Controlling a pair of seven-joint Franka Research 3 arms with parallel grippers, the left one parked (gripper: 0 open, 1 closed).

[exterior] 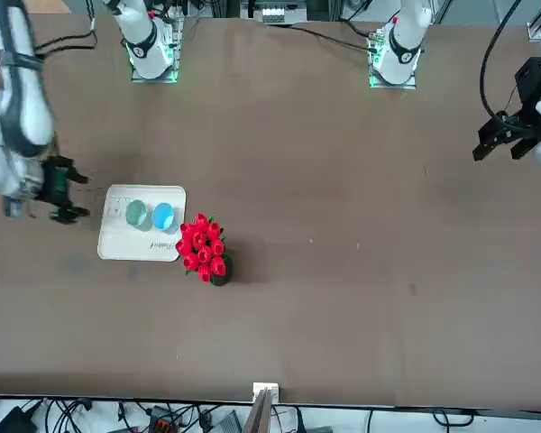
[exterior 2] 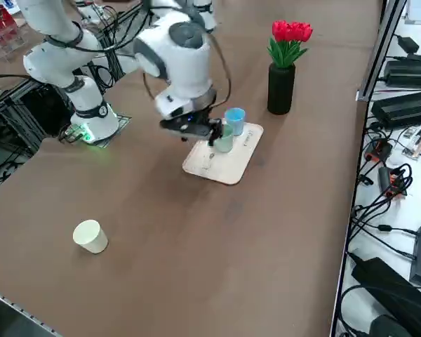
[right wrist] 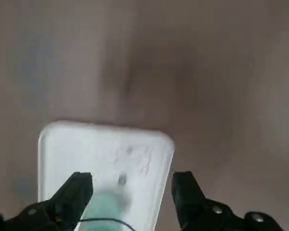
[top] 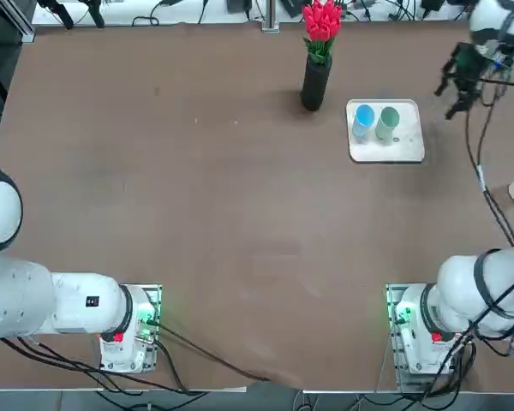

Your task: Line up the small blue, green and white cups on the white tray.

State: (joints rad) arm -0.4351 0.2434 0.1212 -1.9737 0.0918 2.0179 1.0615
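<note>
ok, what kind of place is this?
Looks like a robotics lab or test bench: arms bolted at the table edge, loose cables and black boxes beyond it, and a tray with small cups under test, the right pincer open near it.

The desk (top: 240, 223) is plain brown. One cup (top: 364, 116) is light blue, another cup (top: 387, 123) pale grey-green, the third cup (exterior 2: 90, 236) white. The tray (top: 409, 147) is white with small grey markings. Red tulips (top: 322, 21) with green leaves (top: 318, 49) top a black vase (top: 315, 83).
</note>
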